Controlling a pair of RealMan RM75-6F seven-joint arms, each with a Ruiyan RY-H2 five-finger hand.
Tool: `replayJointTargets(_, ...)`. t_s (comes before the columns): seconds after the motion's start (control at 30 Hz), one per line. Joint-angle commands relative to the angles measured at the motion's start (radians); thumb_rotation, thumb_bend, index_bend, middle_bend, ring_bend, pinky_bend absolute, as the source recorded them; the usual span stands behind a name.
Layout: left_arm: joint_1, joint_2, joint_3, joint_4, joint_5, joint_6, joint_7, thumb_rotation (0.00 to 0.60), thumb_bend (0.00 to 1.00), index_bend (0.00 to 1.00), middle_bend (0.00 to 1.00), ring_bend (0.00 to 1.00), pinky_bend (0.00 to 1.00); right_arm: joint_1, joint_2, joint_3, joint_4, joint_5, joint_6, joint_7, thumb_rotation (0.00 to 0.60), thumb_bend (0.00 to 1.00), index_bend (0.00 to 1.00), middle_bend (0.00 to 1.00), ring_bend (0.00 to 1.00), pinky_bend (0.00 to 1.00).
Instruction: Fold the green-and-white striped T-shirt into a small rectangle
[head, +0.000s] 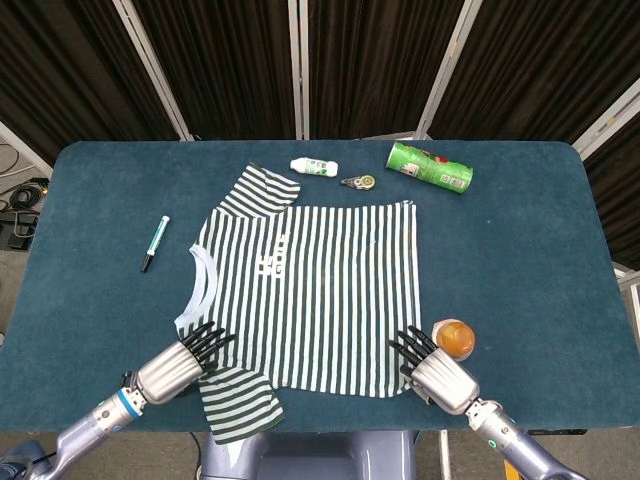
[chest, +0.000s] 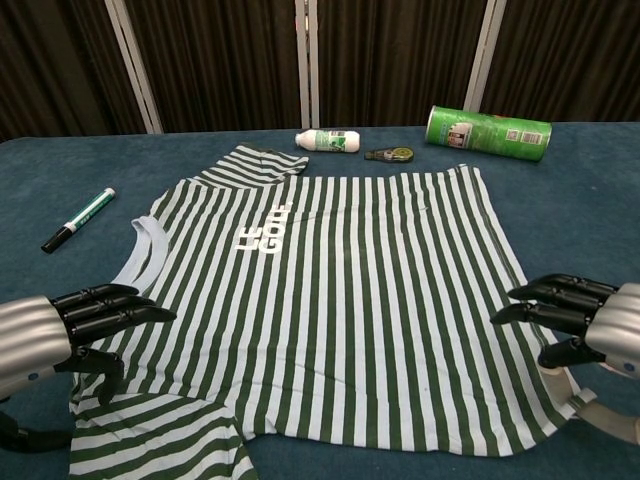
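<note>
Head view: the shirt (head: 305, 295) lies flat on the table (head: 520, 250), collar toward the robot's left, hem toward its right, one sleeve up by the white bottle (head: 314, 166) and the other hanging at the near edge. The left hand (head: 178, 366) hovers at the near collar-side corner, fingers apart, holding nothing. The right hand (head: 437, 378) sits at the near hem corner, fingers apart and likewise empty, just beside an orange ball (head: 455, 338). A green can (head: 429, 167) lies on its side at the far edge; whether anything is in it cannot be told. A pen (head: 154, 243) lies well to the left of the shirt.

Chest view: the left hand (chest: 60, 325) reaches over the shoulder, its fingertips (chest: 150, 312) above the stripes; contact cannot be told. The right hand (chest: 590, 320) hovers over the hem edge. Near the bottle (chest: 329, 141) lies a small tape dispenser (chest: 390, 154).

Risks, as I judge them: the two hands may pinch unevenly, skewing the fold; the right hand may knock the ball away; the sleeve at the near edge may bunch under the fold; a wide fold could sweep the bottle.
</note>
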Motion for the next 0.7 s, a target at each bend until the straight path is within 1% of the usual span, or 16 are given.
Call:
replayJointTargets(0.03,-0.005,-0.001,0.006,-0.008,-0.006,-0.009,0.013,0.6,0.07,0.51,0.0,0.0,0.0,0.001,0.002,0.0,-0.004,0.0,0.001,-0.002,0.6,0.39,0.76,0.12,0.0,0.0)
replayJointTargets(0.13,-0.007,-0.005,0.007,-0.012,-0.011,-0.007,0.02,0.6,0.1,0.51,0.0,0.0,0.0,0.001,0.003,0.0,-0.007,0.0,0.002,-0.004,0.6,0.39,0.76,0.12,0.0,0.0)
replayJointTargets(0.63,-0.023,-0.016,0.021,-0.011,-0.035,-0.025,0.011,0.6,0.1,0.51,0.0,0.0,0.0,-0.001,0.007,-0.001,-0.012,-0.003,0.011,-0.003,0.6,0.39,0.76,0.12,0.0,0.0)
replayJointTargets(0.7,-0.025,-0.021,0.02,-0.008,-0.038,-0.027,0.01,0.6,0.13,0.51,0.0,0.0,0.0,-0.002,0.008,-0.001,-0.014,-0.004,0.014,-0.004,0.6,0.39,0.76,0.12,0.0,0.0)
